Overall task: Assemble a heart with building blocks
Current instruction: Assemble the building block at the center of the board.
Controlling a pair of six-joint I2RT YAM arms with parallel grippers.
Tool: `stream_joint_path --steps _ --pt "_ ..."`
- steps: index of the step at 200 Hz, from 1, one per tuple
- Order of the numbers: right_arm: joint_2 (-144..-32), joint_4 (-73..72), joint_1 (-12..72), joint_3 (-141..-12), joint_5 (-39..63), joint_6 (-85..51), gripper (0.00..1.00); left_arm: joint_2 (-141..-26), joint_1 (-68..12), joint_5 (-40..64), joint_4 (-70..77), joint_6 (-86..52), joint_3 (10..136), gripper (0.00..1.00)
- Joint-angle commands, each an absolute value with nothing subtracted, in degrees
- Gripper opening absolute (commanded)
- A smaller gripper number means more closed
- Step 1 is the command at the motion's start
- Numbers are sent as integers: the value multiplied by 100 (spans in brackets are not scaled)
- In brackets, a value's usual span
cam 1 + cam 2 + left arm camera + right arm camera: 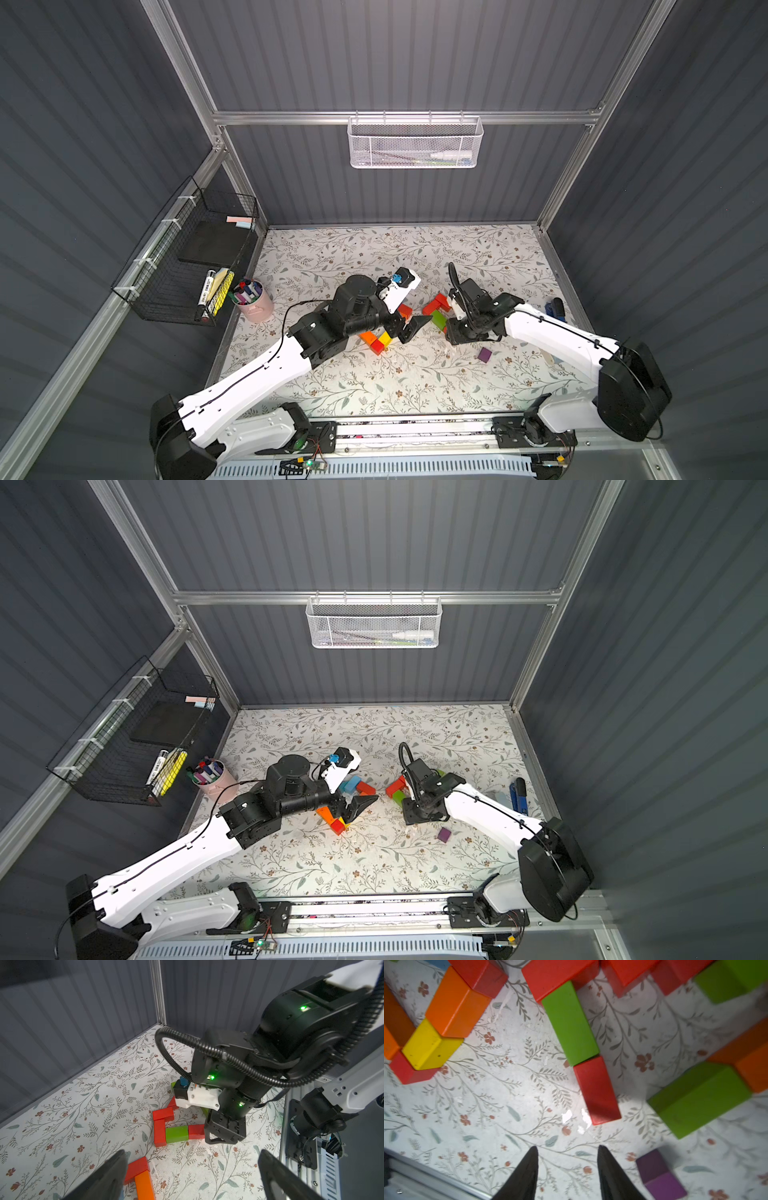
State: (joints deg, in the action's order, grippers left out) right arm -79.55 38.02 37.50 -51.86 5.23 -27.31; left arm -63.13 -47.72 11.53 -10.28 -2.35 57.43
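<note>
Right wrist view: the right arm's jaws stand partly released, a clear gap between the tips and nothing in it, low over the bare floral bench [488, 1095]. Just ahead of the tips, clear of both, lies a red brick [597, 1089]. Its far end butts against a green brick [570, 1024], which in turn meets a broad red block [556, 976]. A purple cube [660, 1176] sits just beside one jaw, outside the gap. Further out on that side a second green brick [697, 1099] touches an orange brick [747, 1055]. On the opposite side a yellow block [428, 1045] sits in a run against an orange block [456, 1003].

In the left wrist view the left arm's jaws gape wide and hold nothing. A red piece [138, 1167] touching an orange piece [143, 1186] lies just beside one jaw, partly hidden behind it; the other jaw has only bare bench near it.

In both top views the building blocks [436, 309] lie in two groups mid-bench. The left jaws hang between the groups, and the right jaws point down at the near edge of the red-and-green group.
</note>
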Motion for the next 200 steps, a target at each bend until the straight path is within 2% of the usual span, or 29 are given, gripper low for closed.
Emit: stream_joint_path --steps 1,23,50,94,200 --pt "-8040 3537 3925 -4994 769 -3543 33 -6369 -4761 1300 -959 -142 5747 99" --pt "-8236 3375 4082 -4991 602 -3684 18 -6389 -4759 1299 -976 -132 5761 99" --pt "-8657 3412 4159 -5078 381 -3770 11 -6325 -4756 1235 -977 -138 5736 99" --pt "-9074 3711 4237 -5291 -213 -3798 8 -6286 -4759 1228 -978 -150 5711 99" --pt "-9321 3857 4241 -5466 -861 -3513 8 -6312 -4757 1222 -989 -145 5705 99"
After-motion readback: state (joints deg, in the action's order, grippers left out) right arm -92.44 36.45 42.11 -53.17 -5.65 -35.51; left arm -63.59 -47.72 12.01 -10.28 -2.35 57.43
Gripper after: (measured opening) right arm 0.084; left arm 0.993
